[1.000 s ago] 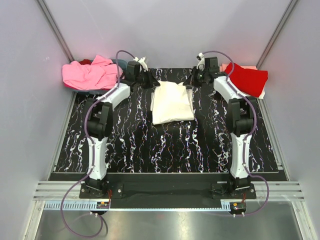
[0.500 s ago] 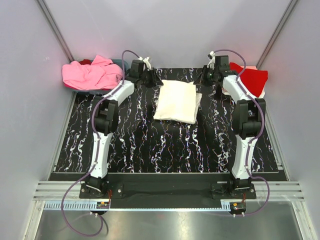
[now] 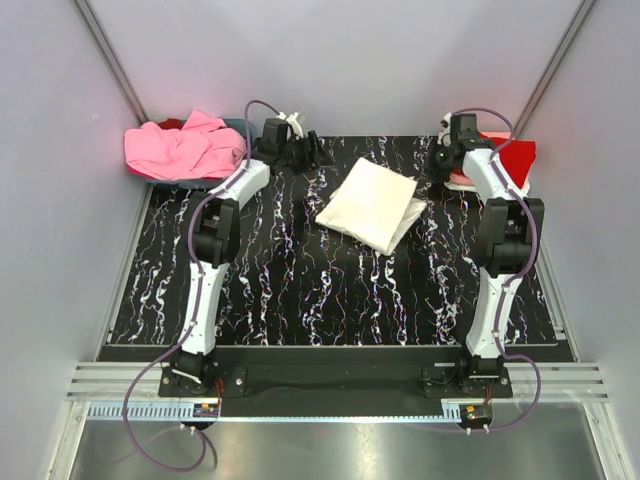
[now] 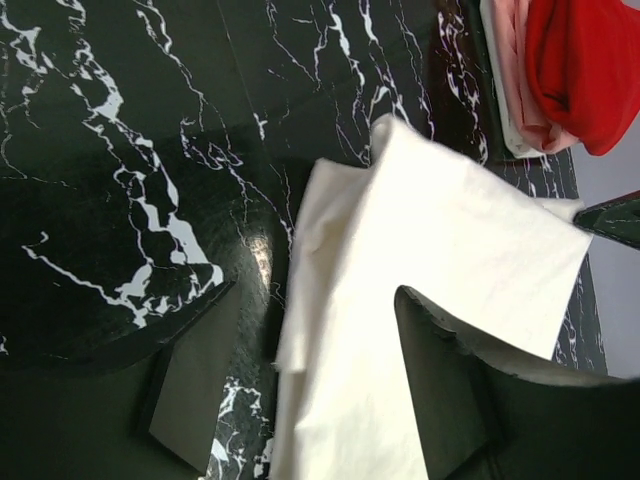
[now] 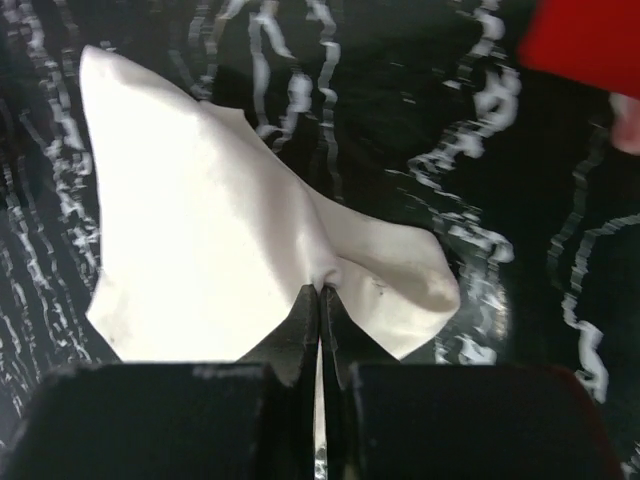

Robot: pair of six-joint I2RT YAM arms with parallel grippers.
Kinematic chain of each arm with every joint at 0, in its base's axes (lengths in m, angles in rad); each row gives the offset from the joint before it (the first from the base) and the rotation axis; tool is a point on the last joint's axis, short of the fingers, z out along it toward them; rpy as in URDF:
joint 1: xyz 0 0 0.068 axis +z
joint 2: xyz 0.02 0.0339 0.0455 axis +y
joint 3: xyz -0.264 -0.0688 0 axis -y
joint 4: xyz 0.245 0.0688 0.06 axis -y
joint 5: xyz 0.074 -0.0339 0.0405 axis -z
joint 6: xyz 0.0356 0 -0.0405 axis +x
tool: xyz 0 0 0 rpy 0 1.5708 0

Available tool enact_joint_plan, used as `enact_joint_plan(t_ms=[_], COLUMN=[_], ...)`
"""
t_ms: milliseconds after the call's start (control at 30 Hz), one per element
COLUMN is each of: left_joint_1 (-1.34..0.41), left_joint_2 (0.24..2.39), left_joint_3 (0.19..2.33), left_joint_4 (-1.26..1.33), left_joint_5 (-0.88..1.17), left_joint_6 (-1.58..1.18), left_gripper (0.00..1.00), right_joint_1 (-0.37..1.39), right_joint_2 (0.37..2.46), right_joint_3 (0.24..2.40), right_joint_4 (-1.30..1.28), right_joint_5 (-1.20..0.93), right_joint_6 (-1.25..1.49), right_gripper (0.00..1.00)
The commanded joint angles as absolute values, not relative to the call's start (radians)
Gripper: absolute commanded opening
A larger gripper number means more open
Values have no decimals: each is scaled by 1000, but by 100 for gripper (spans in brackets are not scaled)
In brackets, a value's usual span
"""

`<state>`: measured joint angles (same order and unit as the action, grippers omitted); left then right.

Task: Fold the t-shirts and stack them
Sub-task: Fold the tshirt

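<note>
Black marbled table (image 3: 300, 290) — right gripper (image 5: 320, 290) pinches white t-shirt (image 5: 200, 230), left gripper (image 4: 312, 290) gapes.

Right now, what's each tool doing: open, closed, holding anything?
Left tool: open, gripping nothing.
Right tool: closed, pinching a fold of the white t-shirt.

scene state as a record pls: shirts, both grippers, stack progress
white shirt: folded, lying skewed on the table, back centre-right
right gripper: shut, pinching a corner of the white shirt
left gripper: open, beside the white shirt, gripping nothing
pink pile: crumpled, unfolded, back left corner
red shirt: back right, on top of pale pink fabric
stack progress: white shirt not yet on the red shirt
</note>
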<state>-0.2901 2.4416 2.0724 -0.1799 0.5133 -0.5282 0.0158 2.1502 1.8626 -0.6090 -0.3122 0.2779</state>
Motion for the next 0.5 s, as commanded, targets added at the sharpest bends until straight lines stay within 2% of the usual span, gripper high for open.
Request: enact_joint_plan(t_ms=[0,100,133,233,300,400,433,467], left_joint_1=[-273,-265,-264,-259,-256,-256,-256,-255], left_joint_2=[2441,2448,2447,2442,2439,2430,2428,2428], left_joint_3=[2056,2054,2049,2036,2025,2011,2008,2008], left_joint_4=[-106,-109,-103,-94,-87,-72,-72,-74], left_joint_5=[511,508,509,506,506,508,506,506], left_joint_6=[-540,-546,-548,-548,-552,-552,-551,-548], left_gripper=[69,70,70,71,71,71,71,71], right_joint_1=[-28,-28,-28,-34,-51,-109,-121,-135], right_joint_2=[2125,1996,1967,1896,1902,1965,1980,1993], right_joint_3=[1881,1706,1578,1371,1315,1292,1292,1296], right_joint_4=[-687,-600,-519,-502,-509,-500,-499,-502], right_joint_5=[-241,-241,-226,-57,70,40,13,-21], right_joint_6=[291,377,450,566,600,612,614,608], right_gripper=[0,0,0,0,0,0,3,31])
